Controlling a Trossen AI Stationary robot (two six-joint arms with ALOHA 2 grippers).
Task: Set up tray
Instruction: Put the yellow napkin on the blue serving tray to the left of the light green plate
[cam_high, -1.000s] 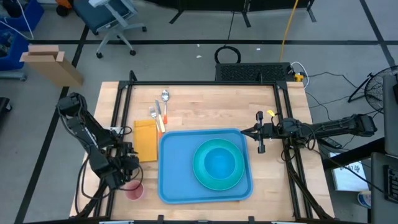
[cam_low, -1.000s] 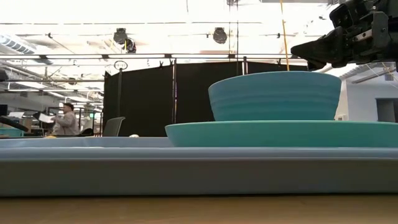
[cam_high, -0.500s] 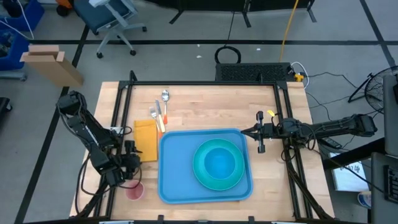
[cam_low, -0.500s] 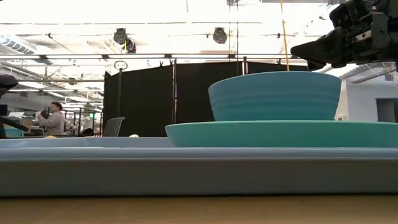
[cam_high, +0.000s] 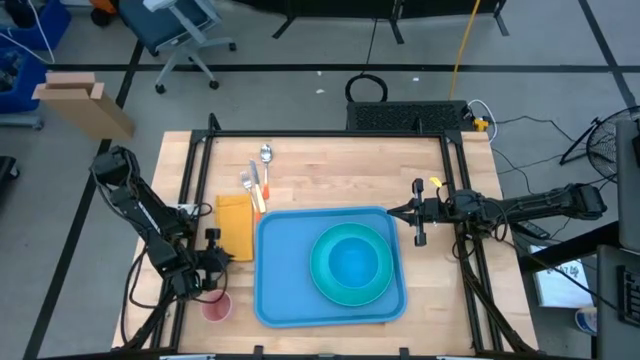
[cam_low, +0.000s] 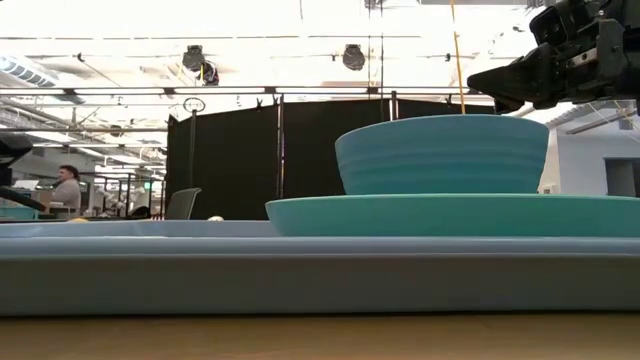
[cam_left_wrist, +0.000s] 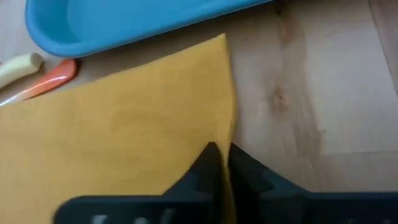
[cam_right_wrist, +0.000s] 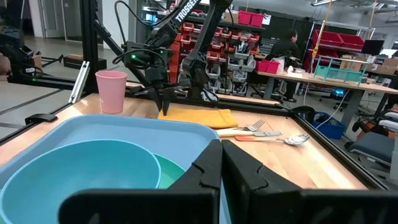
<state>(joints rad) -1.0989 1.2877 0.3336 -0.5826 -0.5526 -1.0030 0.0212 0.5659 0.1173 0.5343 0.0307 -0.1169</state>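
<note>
My left tool (cam_high: 212, 247) has been sliding away from the pink cup (cam_high: 216, 307) and toward the yellow napkin (cam_high: 235, 224). Now it is sitting right at the napkin's near corner. I am thinking this means the napkin is the next thing to go with the tray (cam_high: 283, 290), because the tray is holding only the plate (cam_high: 322, 283) and the bowl (cam_high: 352, 262) so far.

In my left wrist view, my two fingers (cam_left_wrist: 208, 167) are looking pressed almost together, with the edge of the napkin (cam_left_wrist: 124, 124) running right between them. I am thinking they are pinching that edge, but I cannot be fully sure.

The tray is lying flat on the surface (cam_high: 330, 170), just beside the napkin. The fork (cam_high: 249, 185), the cream-handled knife (cam_high: 257, 195) and the spoon (cam_high: 266, 160) are waiting a bit farther back.

My right tool (cam_high: 419, 211) is hanging still past the tray's right side, closed tight and holding nothing.
</note>
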